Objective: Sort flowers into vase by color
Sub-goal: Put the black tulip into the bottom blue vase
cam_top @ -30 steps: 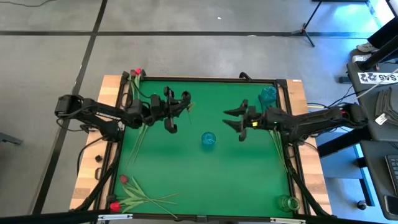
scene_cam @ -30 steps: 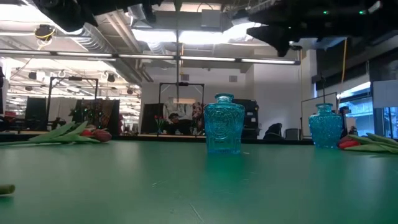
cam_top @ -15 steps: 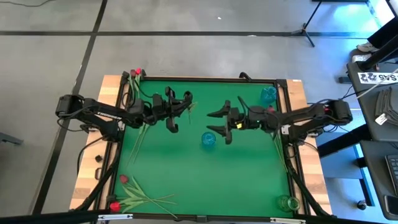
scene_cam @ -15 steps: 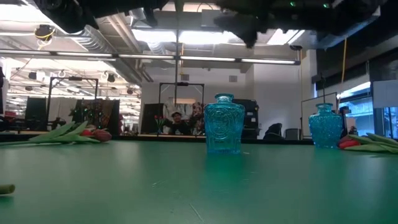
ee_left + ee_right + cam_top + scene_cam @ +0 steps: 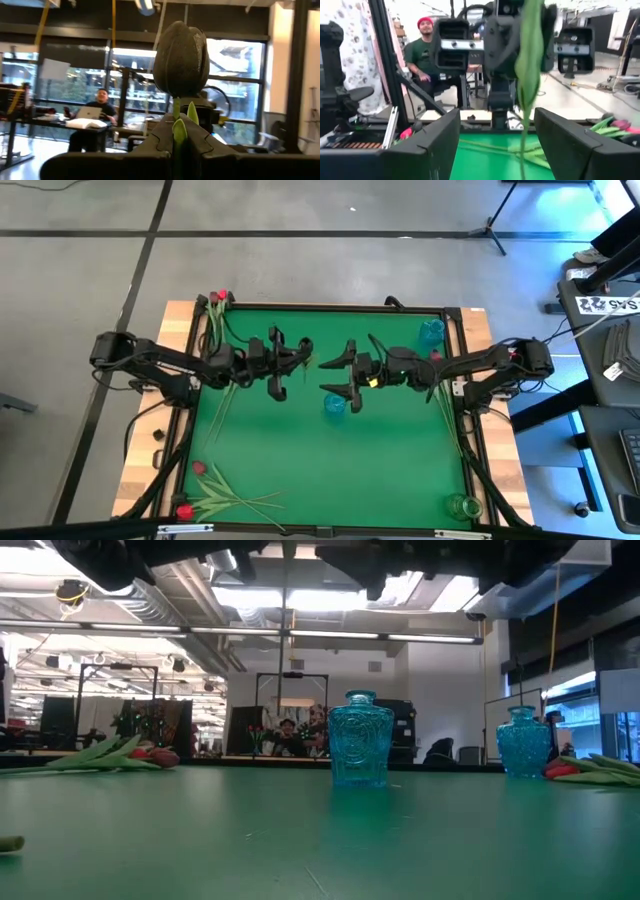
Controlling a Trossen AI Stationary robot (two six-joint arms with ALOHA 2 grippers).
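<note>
Left gripper [image 5: 292,352] sits left of centre in the upper half of the high view, over the green mat [image 5: 300,460]. Left wrist view: its fingers [image 5: 165,142] are closed tight on the green stem of a near-black tulip [image 5: 181,59], head upright just above the fingertips

Right gripper [image 5: 340,376] is at frame centre in the high view, reaching toward the left one, just up-left of the centre blue vase [image 5: 335,404]. Fingers spread wide apart in both the high and right wrist views; nothing between them. A green stem/leaf [image 5: 529,60] hangs ahead of the gap in the right wrist view, not touching either finger [image 5: 432,145]

Flowers:
- red tulips [image 5: 217,299] at the upper-left corner of the table, stems running down onto the mat
- red tulips with leaves [image 5: 205,490] at lower left
- more stems [image 5: 448,425] along the right edge of the mat, heads not clear in the high view

Vases:
- centre blue vase sits mid-mat, empty as seen in the low view [image 5: 360,738]
- second blue vase [image 5: 431,332] at upper right of the mat
- clear green vase [image 5: 461,506] at lower right corner

A person [image 5: 424,47] sits beyond the table in the right wrist view
</note>
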